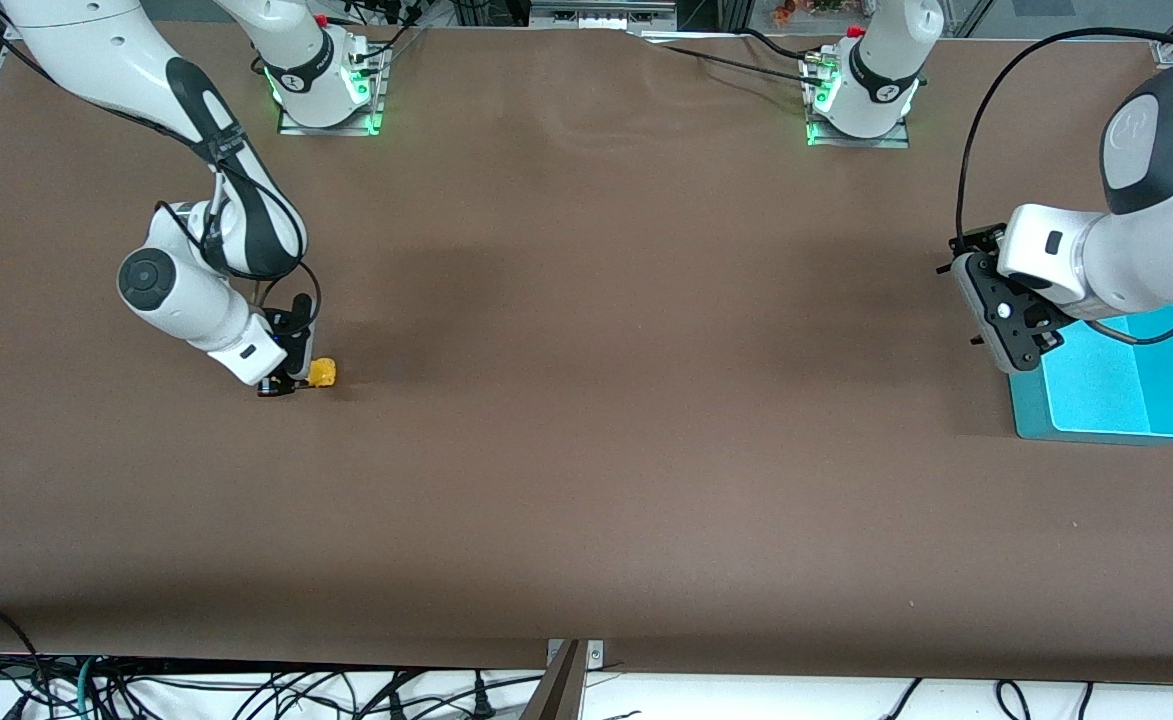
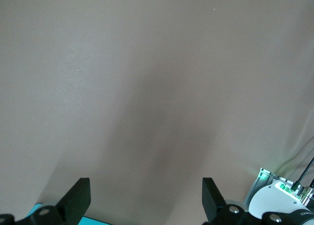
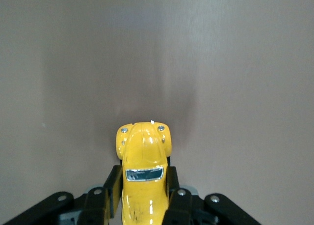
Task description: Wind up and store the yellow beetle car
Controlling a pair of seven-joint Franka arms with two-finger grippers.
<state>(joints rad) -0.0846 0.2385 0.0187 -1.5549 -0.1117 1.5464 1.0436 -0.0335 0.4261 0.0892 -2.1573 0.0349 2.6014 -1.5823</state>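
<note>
A: At the right arm's end of the table, the right gripper [image 1: 291,383] clamps the yellow beetle car [image 1: 322,372] low on the table [image 1: 586,420].

B: Risk: it squirts free during wind-back. The left gripper [image 2: 146,198] waits released over the teal tray [image 1: 1126,395].

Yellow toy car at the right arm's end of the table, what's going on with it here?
The right gripper is shut on the yellow beetle car, holding it by its sides low at the brown table, nose pointing out from the fingers. The left gripper waits open above the turquoise tray at its own end. The car is not yet stored.
</note>
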